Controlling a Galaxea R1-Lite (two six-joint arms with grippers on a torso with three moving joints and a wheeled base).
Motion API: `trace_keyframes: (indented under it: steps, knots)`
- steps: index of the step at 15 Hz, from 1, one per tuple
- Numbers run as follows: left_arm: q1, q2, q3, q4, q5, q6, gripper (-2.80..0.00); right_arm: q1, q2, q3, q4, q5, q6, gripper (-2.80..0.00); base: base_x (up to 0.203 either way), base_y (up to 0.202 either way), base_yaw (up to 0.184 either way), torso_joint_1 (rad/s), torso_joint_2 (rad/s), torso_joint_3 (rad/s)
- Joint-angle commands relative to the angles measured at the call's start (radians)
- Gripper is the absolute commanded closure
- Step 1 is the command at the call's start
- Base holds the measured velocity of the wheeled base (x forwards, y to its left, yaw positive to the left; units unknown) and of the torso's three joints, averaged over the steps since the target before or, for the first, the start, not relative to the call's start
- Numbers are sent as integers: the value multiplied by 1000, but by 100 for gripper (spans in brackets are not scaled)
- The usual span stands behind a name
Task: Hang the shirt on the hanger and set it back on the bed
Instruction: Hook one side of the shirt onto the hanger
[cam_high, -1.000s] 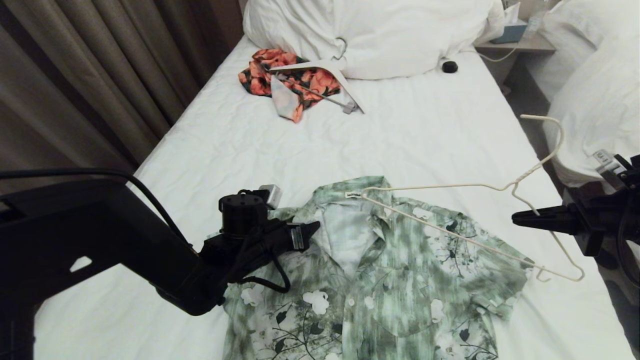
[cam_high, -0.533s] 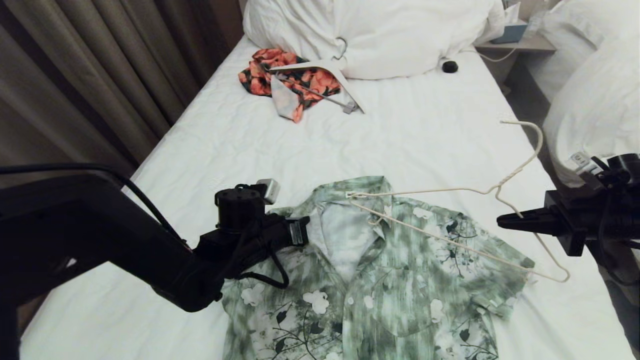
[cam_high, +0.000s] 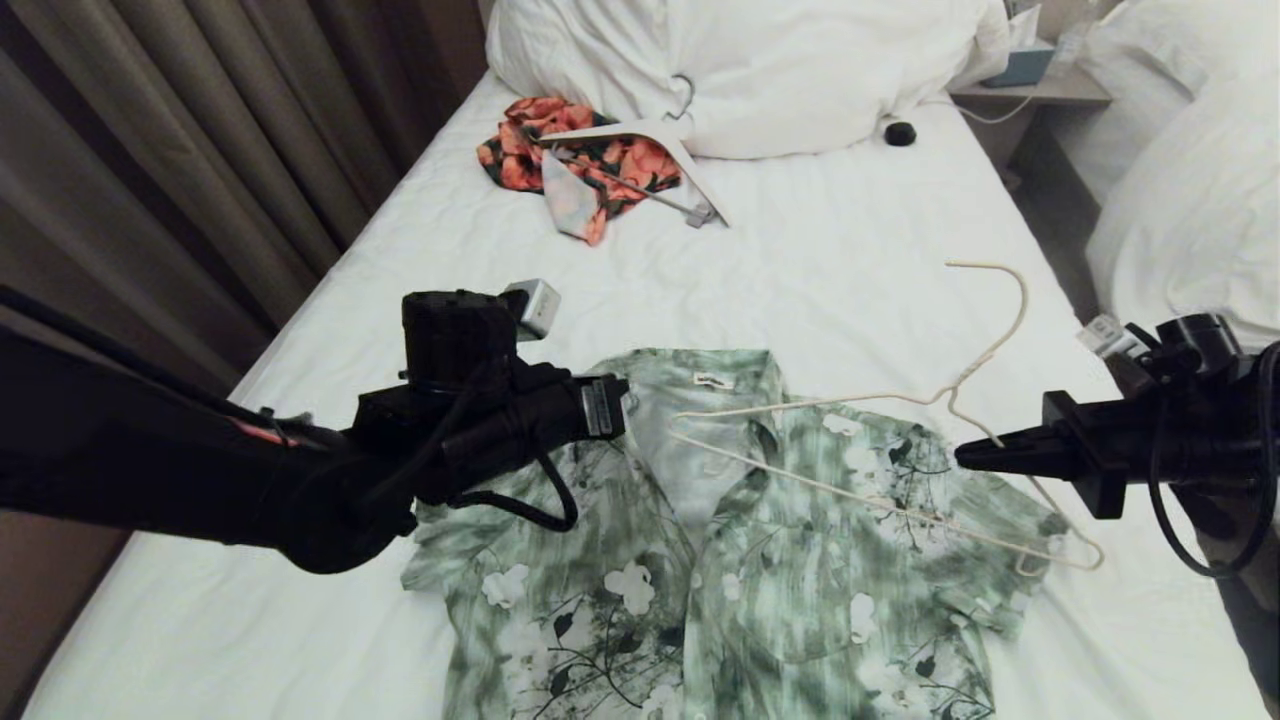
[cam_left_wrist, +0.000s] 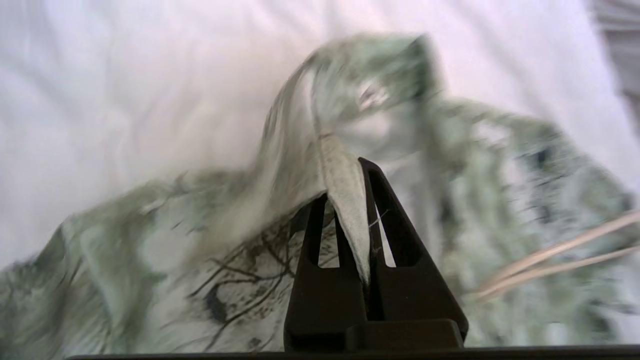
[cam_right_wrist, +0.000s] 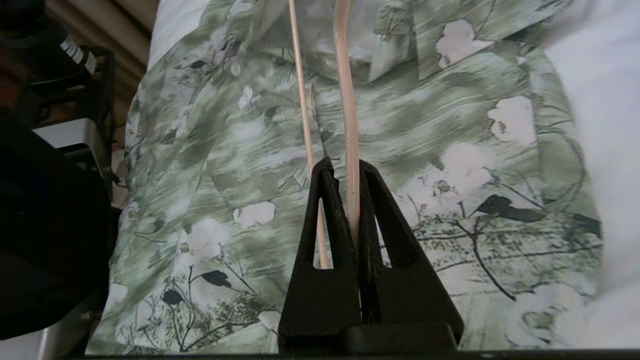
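Lying rumpled, apparently buttoned: shirt (cam_high: 740, 560)

Free room: bare sheet of the bed (cam_high: 850, 270) at 12 o'clock of the shirt (cam_high: 740, 560), open across the mid-bed up to the far clutter. Also bare sheet at 9 o'clock of shirt, under the left arm.

Obstacles:
- Left gripper (cam_high: 622, 408), clamped on shirt edge at collar, its arm blocking approach from 9 o'clock.
- Right gripper (cam_high: 962, 456), clamped on the hanger (cam_high: 900, 400), blocking 3 o'clock side; hanger frame spans over shirt's collar and shoulder, hook up toward 1 o'clock.
- Far end, 11–12 o'clock: orange floral garment (cam_high: 560, 160) w/ white hanger (cam_high: 650, 135), duvet (cam_high: 760, 60), small black object (cam_high: 900, 133).
- Curtains (cam_high: 200, 150) wall off 10 o'clock side.
- Second bed (cam_high: 1190, 210) at 2 o'clock; narrow gap between.
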Motion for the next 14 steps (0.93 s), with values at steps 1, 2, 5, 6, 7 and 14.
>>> trace_keyframes:
  steps: [1, 2, 5, 6, 7, 14]
  knots:
    - [-18, -57, -56, 45, 1, -1, 0, 10, 13, -2, 1, 6, -5, 0, 0, 0, 0, 0, 0, 0]
    - [-31, -68, -80, 68, 3, 1, 0, 10, 17, -5, 2, 6, -5, 0, 0, 0, 0, 0, 0, 0]
    - [-69, -117, -110, 144, 12, 2, 0, 10, 30, -22, 1, 8, -5, 0, 0, 0, 0, 0, 0, 0]
    - [-98, -128, -114, 159, 31, 2, 0, 15, 43, -47, 2, 8, -4, 0, 0, 0, 0, 0, 0, 0]
    - [-132, -130, -126, 165, 53, 3, 0, 30, 59, -85, 2, 8, 4, 0, 0, 0, 0, 0, 0, 0]
    - [-260, -35, -325, 258, 132, 76, 0, 139, 45, -139, 13, 6, 33, 0, 0, 0, 0, 0, 0, 0]
